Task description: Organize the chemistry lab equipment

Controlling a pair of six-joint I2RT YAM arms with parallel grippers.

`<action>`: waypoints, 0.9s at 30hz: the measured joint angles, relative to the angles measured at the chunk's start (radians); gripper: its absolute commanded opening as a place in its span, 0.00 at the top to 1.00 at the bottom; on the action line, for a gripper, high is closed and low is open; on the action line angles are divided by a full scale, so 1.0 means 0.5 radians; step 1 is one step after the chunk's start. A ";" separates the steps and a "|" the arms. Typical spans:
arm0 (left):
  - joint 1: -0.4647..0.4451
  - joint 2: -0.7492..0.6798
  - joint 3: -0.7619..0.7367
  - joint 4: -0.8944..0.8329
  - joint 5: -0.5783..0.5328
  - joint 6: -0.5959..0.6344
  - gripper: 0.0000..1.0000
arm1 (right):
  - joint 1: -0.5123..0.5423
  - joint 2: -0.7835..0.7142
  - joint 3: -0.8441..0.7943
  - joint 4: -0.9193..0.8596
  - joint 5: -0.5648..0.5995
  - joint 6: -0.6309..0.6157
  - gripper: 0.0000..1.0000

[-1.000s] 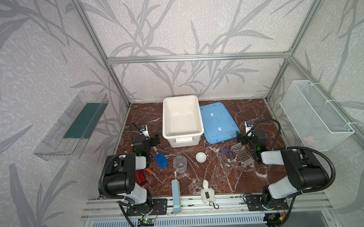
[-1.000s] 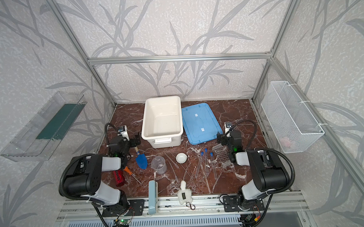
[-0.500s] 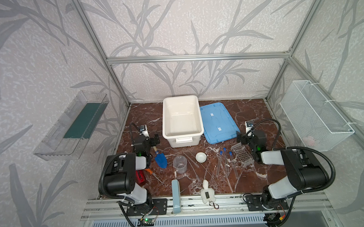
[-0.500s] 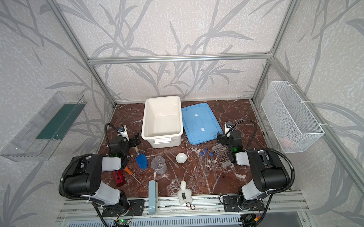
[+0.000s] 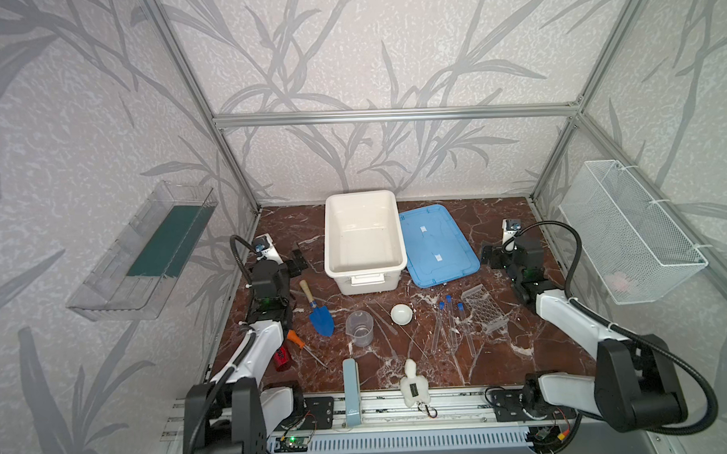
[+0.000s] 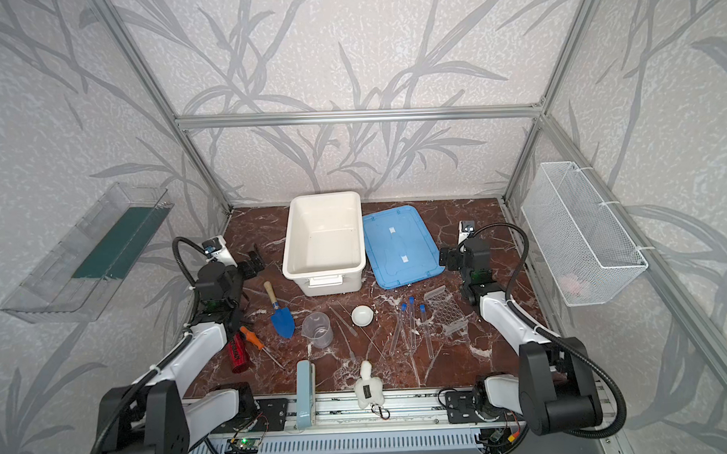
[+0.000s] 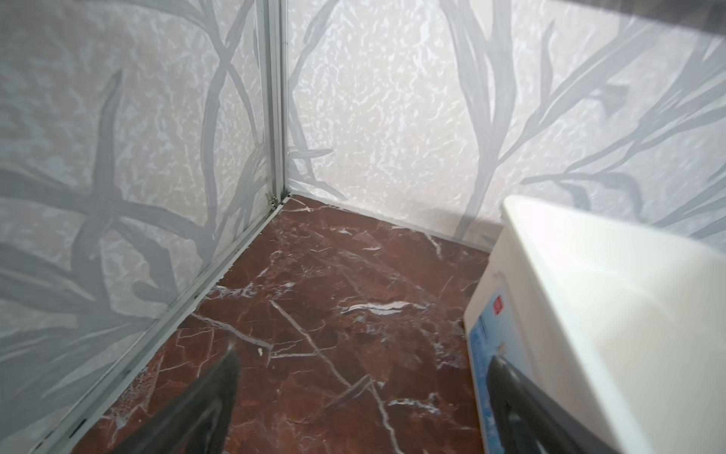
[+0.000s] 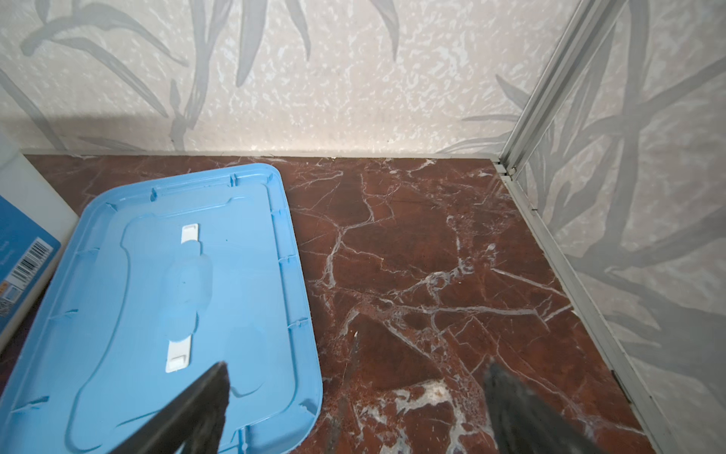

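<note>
We see the left jaws spread wide and empty beside the white bin [image 7: 589, 314]; the right jaws stand equally wide and empty by the blue lid [image 8: 176, 295]. Toward the counter's [image 5: 537, 355] front edge lie the beaker [image 5: 359, 329], dish [image 5: 401, 315], three tubes [image 5: 451, 322] and rack [image 5: 483, 309], all untouched.

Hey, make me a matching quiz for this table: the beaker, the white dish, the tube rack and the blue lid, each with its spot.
1 measuring beaker
2 white dish
3 tube rack
4 blue lid

A flat beside the white bin
B just right of the blue-capped tubes
C next to the blue trowel
D between beaker and tubes

Pairs: 1-C, 2-D, 3-B, 4-A
</note>
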 measured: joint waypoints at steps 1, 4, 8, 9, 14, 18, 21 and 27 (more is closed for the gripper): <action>0.000 -0.050 0.043 -0.051 0.026 -0.078 0.01 | 0.000 -0.072 0.003 -0.077 -0.018 0.004 0.01; -0.005 -0.191 0.178 -0.272 0.087 -0.349 0.01 | 0.000 -0.311 0.003 -0.317 -0.096 0.016 0.01; -0.005 -0.280 0.373 -0.541 0.288 -0.623 0.01 | 0.000 -0.647 0.005 -0.575 -0.224 0.112 0.01; -0.005 -0.285 0.394 -0.555 0.346 -0.673 0.01 | 0.000 -0.729 0.005 -0.636 -0.241 0.135 0.01; -0.002 -0.298 0.342 -0.529 0.645 -1.083 0.01 | -0.017 -1.077 0.027 -0.928 -0.474 0.454 0.01; -0.010 -0.237 0.336 -0.531 0.864 -1.343 0.01 | -0.024 -1.073 0.115 -1.138 -0.705 0.537 0.01; -0.139 -0.210 0.428 -0.745 0.906 -1.365 0.01 | -0.024 -1.054 0.124 -1.266 -0.874 0.576 0.01; -0.986 -0.124 1.195 -1.527 0.558 -0.977 0.01 | -0.022 -1.082 0.131 -1.482 -1.157 0.626 0.01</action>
